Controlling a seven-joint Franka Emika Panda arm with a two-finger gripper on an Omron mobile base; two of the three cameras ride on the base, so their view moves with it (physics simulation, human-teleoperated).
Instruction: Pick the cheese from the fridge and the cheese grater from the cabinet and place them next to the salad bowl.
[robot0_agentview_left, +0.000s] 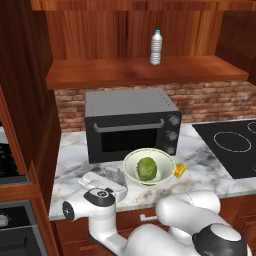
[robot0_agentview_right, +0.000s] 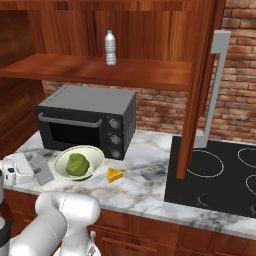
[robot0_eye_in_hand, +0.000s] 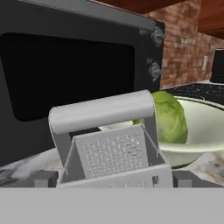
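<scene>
Already both items sit by the bowl (robot0_agentview_left: 148, 167) on the worktop (robot0_agentview_left: 210, 175) — cheese (robot0_agentview_left: 179, 170) just right of it, grater (robot0_eye_in_hand: 114, 151) just left, between the gripper (robot0_eye_in_hand: 114, 179) tips, jaws apart — so only the arm's retreat seems left.

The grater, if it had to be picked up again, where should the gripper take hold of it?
Grip the grater by its loop handle, coming along the hand view's line. The handle stands proud of the tapering body, with open space beneath for a finger. Bowl crowds one side, so approach from the free side.
</scene>
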